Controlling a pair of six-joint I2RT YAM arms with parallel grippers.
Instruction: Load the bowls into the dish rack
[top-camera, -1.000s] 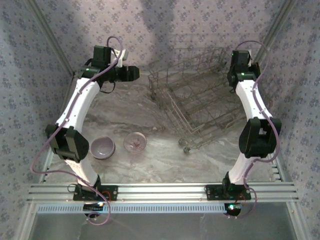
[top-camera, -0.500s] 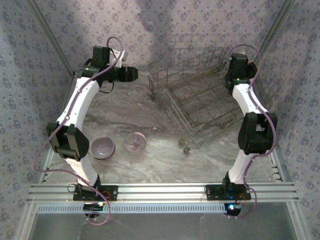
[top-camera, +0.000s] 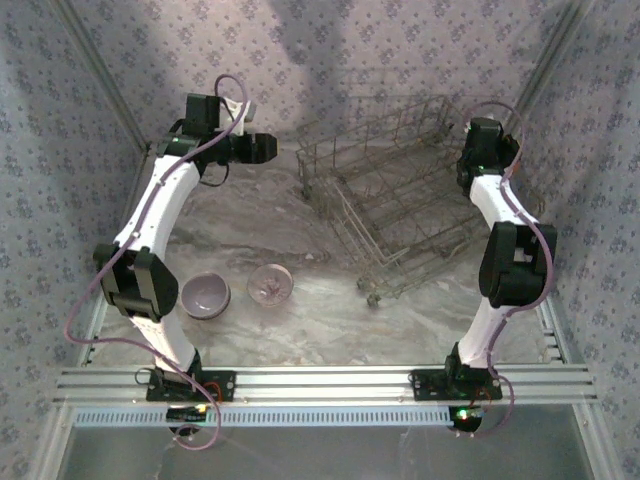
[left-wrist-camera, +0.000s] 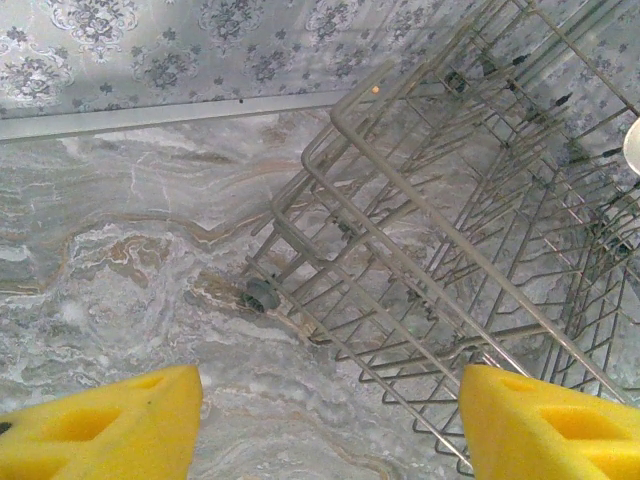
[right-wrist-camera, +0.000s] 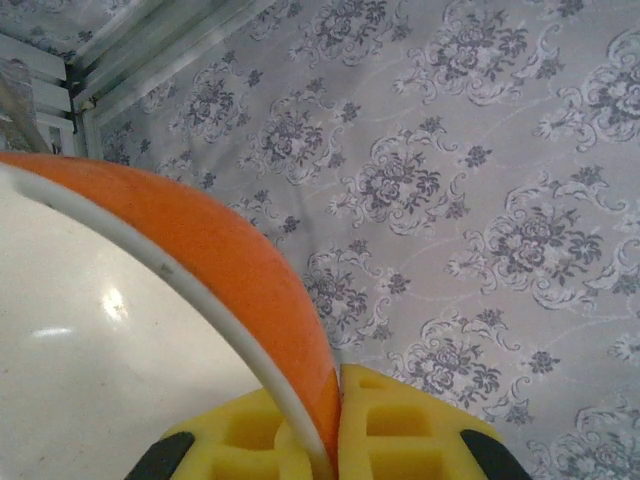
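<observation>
We see a grey marbled counter (top-camera: 320, 325) enclosed by a blue-grey patterned backdrop (top-camera: 330, 50). On its far right part stands the large rectangular grey wire dish rack (top-camera: 390, 205), turned at an angle to the counter's edges, with a small caster (top-camera: 372, 298) at its near corner. From the left wrist, the dish rack (left-wrist-camera: 450, 230) fills the right side, and we see no bowl among the tines in view.

The white left arm (top-camera: 160, 200) reaches to the far left, and the white right arm (top-camera: 505, 215) rises at the far right, just beside the rack's right end.

Two bowls sit on the counter near the left arm's base, well apart from the rack: a lavender-grey round bowl (top-camera: 205, 296) and, just to its right, a pink round bowl (top-camera: 270, 284) with a dark pattern inside. Both are upright.

The left hand (top-camera: 262, 147) points toward the rack's far left corner. Its yellow fingers (left-wrist-camera: 110, 425) are spread with nothing between them.

The right hand (right-wrist-camera: 338, 425) pinches the wall of an orange round bowl (right-wrist-camera: 230, 255) with a white inside, one yellow pad on each side of the rim, held up against the backdrop.
</observation>
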